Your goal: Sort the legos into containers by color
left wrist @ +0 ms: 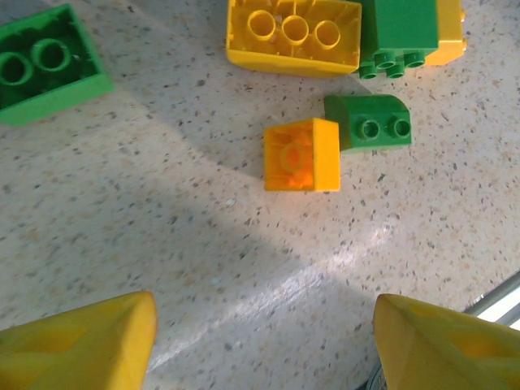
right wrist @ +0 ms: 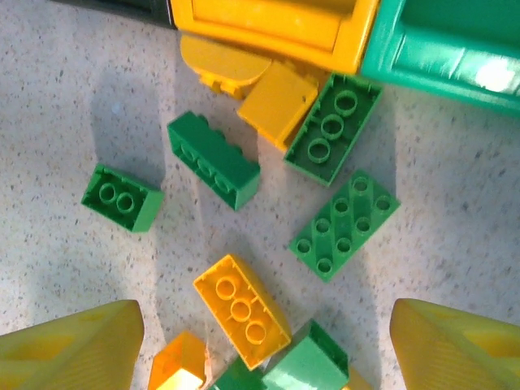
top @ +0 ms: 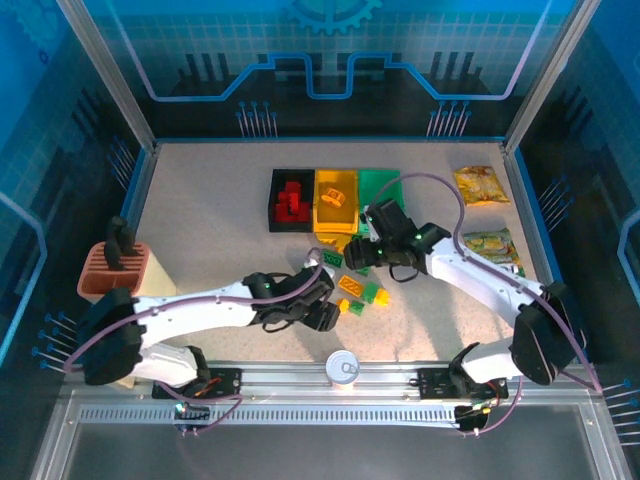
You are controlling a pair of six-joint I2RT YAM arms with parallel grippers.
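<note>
Your left gripper [left wrist: 260, 345] hangs open over the speckled table [left wrist: 162, 244]. Its yellow fingertips [left wrist: 81, 345] stand wide apart, with nothing between them and no brick touched. Just beyond them lies a small orange brick [left wrist: 302, 154], with a small green two-stud brick [left wrist: 370, 122] just beside one corner. Farther off you see a yellow brick [left wrist: 292, 36] lying hollow side up, a green brick [left wrist: 402, 28] against one end of it, and an upturned green brick [left wrist: 45, 69] well apart from them.

Your right gripper [right wrist: 264, 349] is released too and grasps nothing. Below it the loose bricks spread on the table, among them a long green brick [right wrist: 214, 160], a green eight-stud brick [right wrist: 345, 225] and a yellow three-hole brick [right wrist: 241, 310]. They lie at the near side of the yellow bin [right wrist: 276, 28] and the green bin [right wrist: 447, 49].

From above, the three bins sit in a row at the far middle of the table: the black bin [top: 272, 200] on the left, yellow in the middle, green on the right. Red bricks [top: 292, 203] lie in the black bin and one yellow piece [top: 337, 195] in the yellow bin. The loose bricks lie between your two grippers.
</note>
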